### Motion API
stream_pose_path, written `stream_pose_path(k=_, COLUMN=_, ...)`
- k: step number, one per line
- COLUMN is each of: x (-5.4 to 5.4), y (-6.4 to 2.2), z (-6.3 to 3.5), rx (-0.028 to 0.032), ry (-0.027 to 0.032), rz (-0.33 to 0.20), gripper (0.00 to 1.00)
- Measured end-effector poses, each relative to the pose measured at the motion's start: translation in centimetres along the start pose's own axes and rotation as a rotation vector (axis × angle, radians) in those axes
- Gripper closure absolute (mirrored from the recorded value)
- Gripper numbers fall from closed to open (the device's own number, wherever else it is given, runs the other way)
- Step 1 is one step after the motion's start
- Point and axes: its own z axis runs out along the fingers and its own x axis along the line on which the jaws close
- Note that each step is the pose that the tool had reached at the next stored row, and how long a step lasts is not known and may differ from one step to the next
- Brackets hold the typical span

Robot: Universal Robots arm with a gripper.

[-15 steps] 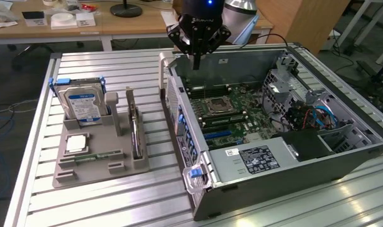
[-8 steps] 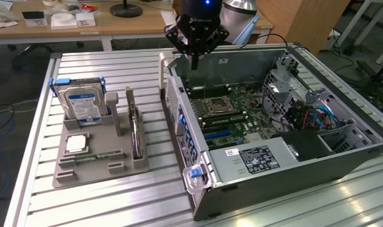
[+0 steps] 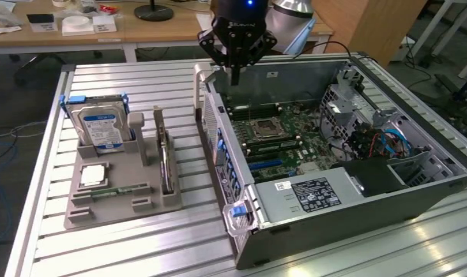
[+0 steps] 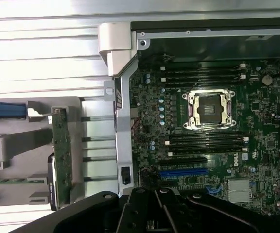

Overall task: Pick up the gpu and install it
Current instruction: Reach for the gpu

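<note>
The gpu (image 3: 166, 160) is a thin dark card standing on edge in a slot of the grey holder (image 3: 118, 199), on the exterior view's left of the open computer case (image 3: 357, 202). In the wrist view the gpu (image 4: 61, 155) shows edge-on with its green board. My gripper (image 3: 235, 78) hangs over the case's rear corner, well apart from the card, with its black fingers pressed together and nothing between them. The gripper (image 4: 154, 204) looks down on the motherboard (image 4: 203, 126) with its blue expansion slot (image 4: 183, 172).
A hard drive with a blue-white label (image 3: 101, 127) stands upright in the holder, with a small green memory stick (image 3: 110, 190) lying lower down. The case's metal rear wall (image 3: 212, 124) rises between holder and motherboard. Cables (image 3: 387, 144) crowd the case's far side.
</note>
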Motion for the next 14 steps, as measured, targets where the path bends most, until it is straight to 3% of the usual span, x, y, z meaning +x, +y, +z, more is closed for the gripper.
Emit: stream_pose_path(k=14, x=1.7, y=-0.11, z=-0.05, rx=0.0001, ry=-0.0001, rz=0.0, gripper=0.89)
